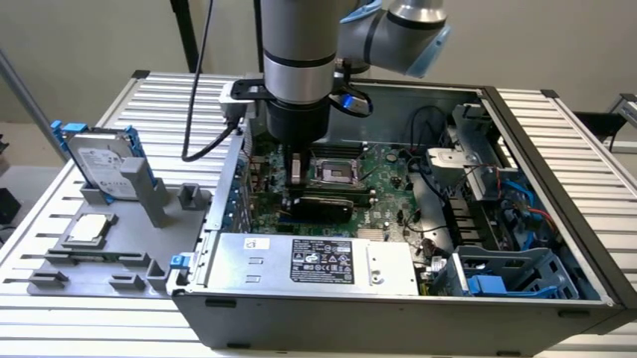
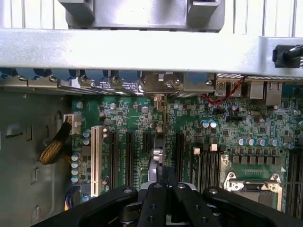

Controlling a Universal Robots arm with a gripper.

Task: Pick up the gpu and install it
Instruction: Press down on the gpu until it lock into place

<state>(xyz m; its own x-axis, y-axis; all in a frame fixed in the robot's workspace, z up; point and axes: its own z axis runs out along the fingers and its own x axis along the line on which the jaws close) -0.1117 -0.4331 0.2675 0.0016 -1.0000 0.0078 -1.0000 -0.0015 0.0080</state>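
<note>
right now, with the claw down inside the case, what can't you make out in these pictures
- Thin gpu card, wrist view: seen edge-on, its lower end behind the black claw; faces unreadable.
- Whether the card's edge sits in a black motherboard slot: contact hidden by the card itself.
- White label on the silver power supply: print too small.
</note>
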